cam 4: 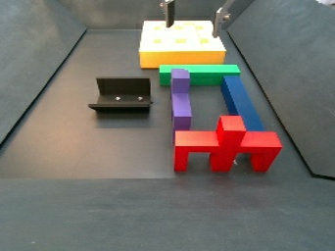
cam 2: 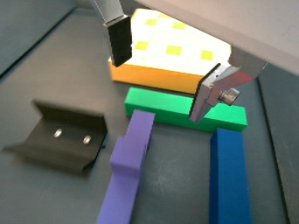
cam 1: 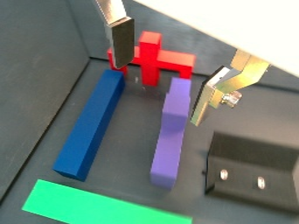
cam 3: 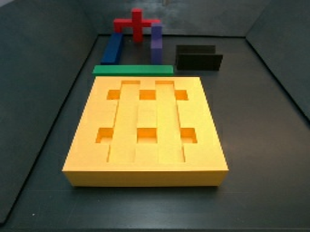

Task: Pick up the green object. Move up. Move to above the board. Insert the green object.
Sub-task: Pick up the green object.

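Note:
The green object (cam 2: 184, 109) is a flat green bar lying on the floor against the short end of the board (cam 2: 173, 48). It shows in both side views (cam 3: 136, 69) (cam 4: 199, 70) and in a wrist view (cam 1: 100, 206). The board (cam 3: 148, 127) is a yellow-orange slab with six square holes, also seen in a side view (cam 4: 183, 41). My gripper (cam 2: 163, 68) is open and empty, hanging high over the purple and blue bars. It shows in a wrist view (cam 1: 167, 74) and at the edge of a side view (cam 4: 194, 12).
A purple bar (cam 4: 181, 98) and a blue bar (cam 4: 241, 98) lie side by side beyond the green bar. A red cross-shaped piece (cam 4: 225, 147) sits at their far ends. The dark fixture (cam 4: 121, 94) stands beside the purple bar. Dark walls enclose the floor.

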Robot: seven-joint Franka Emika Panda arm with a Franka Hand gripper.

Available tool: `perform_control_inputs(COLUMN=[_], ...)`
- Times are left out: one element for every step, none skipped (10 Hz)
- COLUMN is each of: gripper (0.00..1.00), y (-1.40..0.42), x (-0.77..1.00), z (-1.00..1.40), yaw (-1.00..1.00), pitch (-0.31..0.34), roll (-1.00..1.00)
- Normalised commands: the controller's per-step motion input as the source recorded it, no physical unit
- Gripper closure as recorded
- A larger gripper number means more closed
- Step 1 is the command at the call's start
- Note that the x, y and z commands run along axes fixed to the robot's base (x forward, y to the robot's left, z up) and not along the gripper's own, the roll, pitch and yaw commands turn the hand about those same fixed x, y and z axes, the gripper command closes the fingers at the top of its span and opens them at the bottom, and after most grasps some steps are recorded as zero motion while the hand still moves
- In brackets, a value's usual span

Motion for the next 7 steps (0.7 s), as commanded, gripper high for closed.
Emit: perform_control_inputs(gripper=[0.00, 0.00, 0.00, 0.00, 0.00, 0.00, 0.00], y=[-0.44, -0.45, -0.45, -0.44, -0.55, -0.49, -0.41], x=[0.00, 0.00, 0.00, 0.00, 0.00, 0.00, 0.00], z=[-0.23, -0.18, -0.18, -0.18, -0.31, -0.37, -0.39], yaw=[-0.76, -0.81, -0.84, -0.84, -0.73, -0.76, -0.83], pitch=[-0.170, -0.071, -0.009, -0.007, -0.107, -0.150, -0.107], roll=[-0.02, 0.00, 0.00, 0.00, 0.00, 0.00, 0.00])
